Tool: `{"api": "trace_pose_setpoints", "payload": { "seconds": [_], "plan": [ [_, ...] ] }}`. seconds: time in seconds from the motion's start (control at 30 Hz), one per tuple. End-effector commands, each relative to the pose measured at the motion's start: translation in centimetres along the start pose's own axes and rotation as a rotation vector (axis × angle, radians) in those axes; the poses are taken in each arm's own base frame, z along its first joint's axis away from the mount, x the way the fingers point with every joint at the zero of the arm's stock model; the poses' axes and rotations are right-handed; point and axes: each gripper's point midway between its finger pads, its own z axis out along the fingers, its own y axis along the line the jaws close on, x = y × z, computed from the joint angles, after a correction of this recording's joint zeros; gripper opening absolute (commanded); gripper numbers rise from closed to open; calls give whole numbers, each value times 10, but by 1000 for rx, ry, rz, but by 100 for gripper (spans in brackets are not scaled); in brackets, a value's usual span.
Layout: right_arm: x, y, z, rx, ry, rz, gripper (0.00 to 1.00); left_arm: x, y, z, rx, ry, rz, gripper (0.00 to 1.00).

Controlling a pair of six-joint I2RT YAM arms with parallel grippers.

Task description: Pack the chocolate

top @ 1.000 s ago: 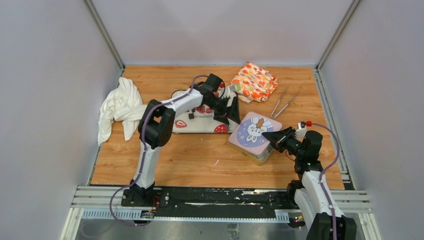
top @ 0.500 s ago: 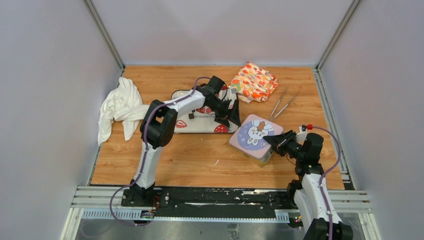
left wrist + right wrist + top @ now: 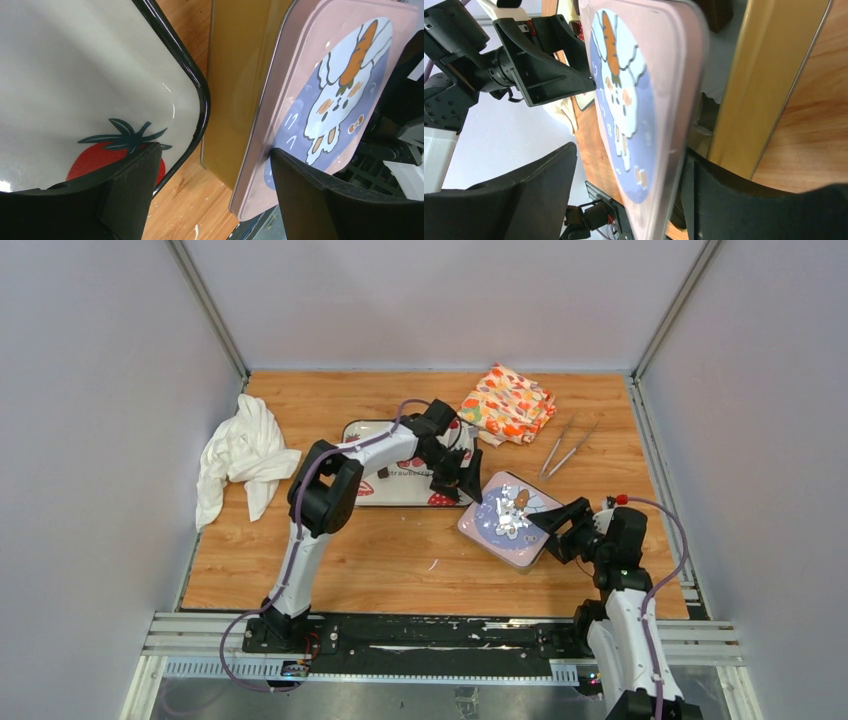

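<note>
Right wrist: right end effector (image 3: 631,162) spread wide, straddling lid (image 3: 624,90).

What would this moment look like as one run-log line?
left gripper: open, at far-left edge of lid | right gripper: open, astride lid's near edge | lid: tilted on tin, not seated

Tin (image 3: 235,75) interior partly visible under lid (image 3: 330,100)
</note>
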Motion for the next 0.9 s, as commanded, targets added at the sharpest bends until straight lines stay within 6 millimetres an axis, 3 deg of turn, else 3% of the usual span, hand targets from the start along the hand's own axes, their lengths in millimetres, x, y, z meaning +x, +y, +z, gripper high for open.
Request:
{"api": "trace_pose_setpoints", "payload": {
  "seconds": [0.0, 0.23, 0.43, 0.63, 0.73, 0.87],
  "plan": [
    [-9, -3, -10, 82, -37, -58, 77, 3, 2, 7, -24, 26, 19, 85],
    [-16, 16, -30, 156, -19, -171, 78, 2, 0, 8, -24, 32, 24, 85],
    [-13, 6, -41, 272, 57, -228, 78, 4, -7, 10, -4, 43, 37, 85],
    [-43, 5, -63, 440, -34, -330, 76, 2, -14, 11, 0, 40, 47, 84],
    [-52, 16, -63, 430, -44, -369, 73, 2, -15, 13, 2, 40, 45, 84],
    [-48, 28, -57, 374, 37, -438, 65, -2, -16, 13, 0, 33, 45, 84]
  ]
}}
